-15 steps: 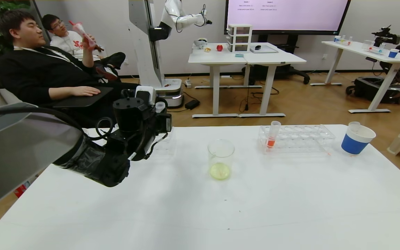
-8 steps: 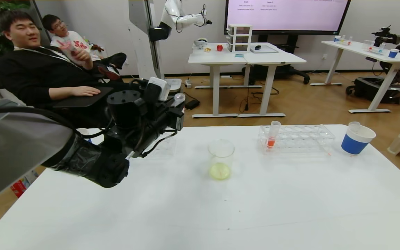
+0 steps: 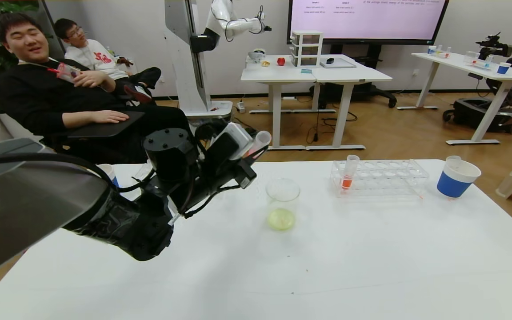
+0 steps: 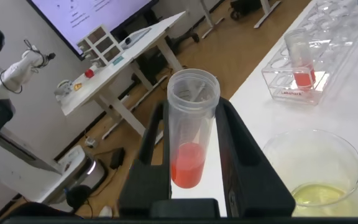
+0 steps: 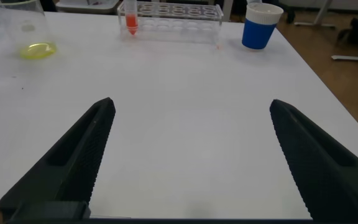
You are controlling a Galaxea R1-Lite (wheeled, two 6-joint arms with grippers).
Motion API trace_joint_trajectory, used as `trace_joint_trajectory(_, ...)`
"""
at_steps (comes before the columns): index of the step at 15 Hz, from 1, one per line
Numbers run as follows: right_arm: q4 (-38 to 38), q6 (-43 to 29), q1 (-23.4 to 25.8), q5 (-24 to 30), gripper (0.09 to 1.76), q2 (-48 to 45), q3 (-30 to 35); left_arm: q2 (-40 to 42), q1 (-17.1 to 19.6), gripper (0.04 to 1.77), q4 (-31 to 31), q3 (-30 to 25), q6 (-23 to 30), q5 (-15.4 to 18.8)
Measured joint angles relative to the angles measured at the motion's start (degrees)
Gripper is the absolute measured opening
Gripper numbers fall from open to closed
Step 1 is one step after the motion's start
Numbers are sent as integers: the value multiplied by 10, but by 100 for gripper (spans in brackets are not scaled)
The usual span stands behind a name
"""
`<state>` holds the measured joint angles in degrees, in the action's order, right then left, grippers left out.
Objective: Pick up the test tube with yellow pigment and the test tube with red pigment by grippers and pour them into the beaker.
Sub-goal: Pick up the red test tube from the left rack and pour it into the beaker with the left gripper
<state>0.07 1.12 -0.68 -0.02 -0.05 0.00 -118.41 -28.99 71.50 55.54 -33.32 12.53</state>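
White desk (image 3: 327, 262); the left tool (image 4: 194, 134), raised above it, grips the test tube with red pigment (image 4: 190, 134), tilted, just beside the beaker (image 3: 282, 203) of yellow liquid. The right tool (image 5: 191, 155) hangs released over the desk

The beaker (image 3: 282, 204) stands on the table (image 3: 327, 266), left of the rack (image 3: 380, 178) and cup (image 3: 457, 177).
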Motion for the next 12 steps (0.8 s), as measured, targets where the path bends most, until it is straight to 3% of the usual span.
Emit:
trace_joint_trajectory(4, 0, 0, 0, 0, 174, 0, 0, -23, -12, 46, 11, 17, -106, 33)
trace_joint_trajectory(7, 0, 0, 0, 0, 174, 0, 0, -39, -10, 46, 10, 27, -217, 97)
trace_joint_trajectory(12, 0, 0, 0, 0, 174, 0, 0, -63, -7, 46, 9, 45, -333, 148)
